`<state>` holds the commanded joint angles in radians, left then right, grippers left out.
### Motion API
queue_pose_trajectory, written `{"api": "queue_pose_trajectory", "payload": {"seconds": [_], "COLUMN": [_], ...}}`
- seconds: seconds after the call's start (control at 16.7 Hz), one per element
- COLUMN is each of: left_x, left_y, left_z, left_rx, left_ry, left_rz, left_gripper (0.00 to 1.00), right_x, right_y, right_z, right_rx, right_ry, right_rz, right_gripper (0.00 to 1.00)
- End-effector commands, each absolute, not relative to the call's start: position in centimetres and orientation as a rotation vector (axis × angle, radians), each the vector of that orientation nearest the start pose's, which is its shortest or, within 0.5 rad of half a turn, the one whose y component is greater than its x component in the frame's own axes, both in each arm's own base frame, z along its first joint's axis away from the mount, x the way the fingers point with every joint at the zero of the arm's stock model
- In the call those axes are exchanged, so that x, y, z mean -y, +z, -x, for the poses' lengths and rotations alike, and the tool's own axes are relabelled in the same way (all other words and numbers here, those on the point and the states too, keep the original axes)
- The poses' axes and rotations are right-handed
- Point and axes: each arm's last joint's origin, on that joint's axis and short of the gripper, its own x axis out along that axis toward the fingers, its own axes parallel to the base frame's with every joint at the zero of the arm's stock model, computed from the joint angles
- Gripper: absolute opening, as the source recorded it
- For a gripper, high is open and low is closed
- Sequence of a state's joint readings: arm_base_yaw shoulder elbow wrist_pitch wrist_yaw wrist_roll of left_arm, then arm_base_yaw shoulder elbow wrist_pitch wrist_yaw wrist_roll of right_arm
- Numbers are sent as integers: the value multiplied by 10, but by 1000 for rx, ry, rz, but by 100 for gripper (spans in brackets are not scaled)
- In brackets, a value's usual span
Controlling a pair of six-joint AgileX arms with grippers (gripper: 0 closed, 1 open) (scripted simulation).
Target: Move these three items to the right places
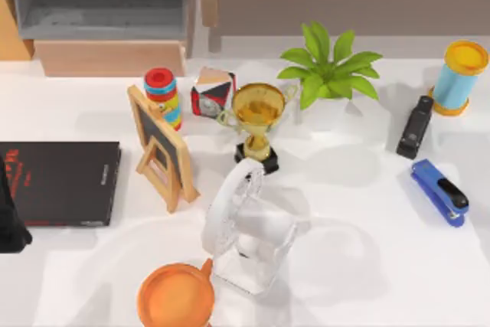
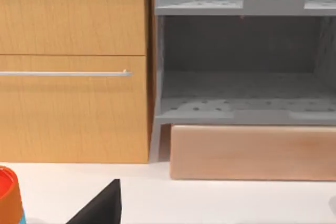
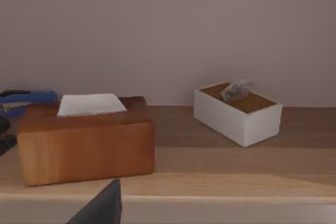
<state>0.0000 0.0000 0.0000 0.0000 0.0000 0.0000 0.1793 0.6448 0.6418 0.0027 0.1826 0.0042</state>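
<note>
Nearest the table's front edge, an orange mug [image 1: 175, 295] is sitting beside a white object with a curved band, the 2 just touching at the mug's handle; neither is being held. Behind them a small framed chalkboard [image 1: 161, 147] is leaning on its own easel legs, and a gold trophy [image 1: 258, 119] is standing upright on its black base. A black book [image 1: 60, 182] is lying flat toward the left side, beside the dark body of the left arm [image 1: 11, 220] at the left edge; whether its pincer is wide or narrow I cannot tell. Toward the right side a blue stapler [image 1: 439, 191] and a black stapler [image 1: 415, 126] are lying well apart from the central cluster. Farther back, a striped toy cylinder [image 1: 162, 96], a puzzle cube [image 1: 213, 93], a potted plant [image 1: 329, 70] and a blue-and-yellow canister [image 1: 459, 77] are lining the rear of the white table [image 1: 367, 266]. Which 3 items the task means is not evident; all are resting free, so no move appears begun. Beyond the table, the left wrist camera is facing a grey open shelf [image 2: 241, 114] beside a wooden cabinet [image 2: 73, 66]. The right wrist camera is facing a wooden shelf [image 3: 210, 177] holding a wooden tissue box [image 3: 86, 140] and a white tissue box [image 3: 237, 111]; the right pincer's state cannot be told.
</note>
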Motion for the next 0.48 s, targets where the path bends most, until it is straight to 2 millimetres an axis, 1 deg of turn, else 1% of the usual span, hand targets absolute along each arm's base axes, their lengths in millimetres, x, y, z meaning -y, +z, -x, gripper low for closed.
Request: {"api": "queue_pose_trajectory", "payload": {"seconds": [0.12,0.24,0.36,0.48], "left_x": [1,1,1,1], "left_y": [160,160,160,160], "left_z": [-106,-106,-106,-106], "left_rx": [0,0,0,0], "left_ry": [0,0,0,0], "left_rz": [0,0,0,0], "left_gripper": [100,100,100,100], "right_x": [-13,-6,-3,0], "right_y": [273,231,197,174], "right_z": [-131,-115,-108,-106], "right_rx": [1,1,0,0], "right_ry": [-1,-2,-1,0], "right_rz": [4,2,1,1], "right_gripper": [100,100,100,100]}}
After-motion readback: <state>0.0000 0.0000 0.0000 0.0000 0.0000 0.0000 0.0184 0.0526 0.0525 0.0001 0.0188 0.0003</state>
